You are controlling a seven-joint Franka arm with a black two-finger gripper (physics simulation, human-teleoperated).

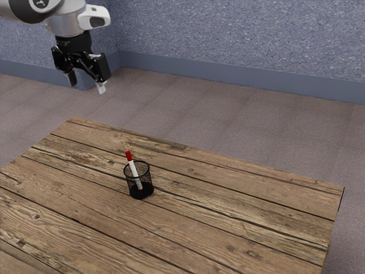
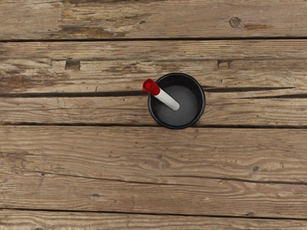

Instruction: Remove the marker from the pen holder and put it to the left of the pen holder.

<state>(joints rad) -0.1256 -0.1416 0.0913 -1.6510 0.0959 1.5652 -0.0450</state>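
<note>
Gripper (image 1: 86, 83): one, fingers apart — marker (image 2: 164, 97): one, tilted, inside — pen holder (image 2: 204, 100): one

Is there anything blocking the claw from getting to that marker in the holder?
Nothing visible stands between the claw and the red cap of the marker, which sticks up above the pen holder's rim. The mesh wall of the pen holder does surround its lower part, so lifting it upward looks like the clear way out.
</note>
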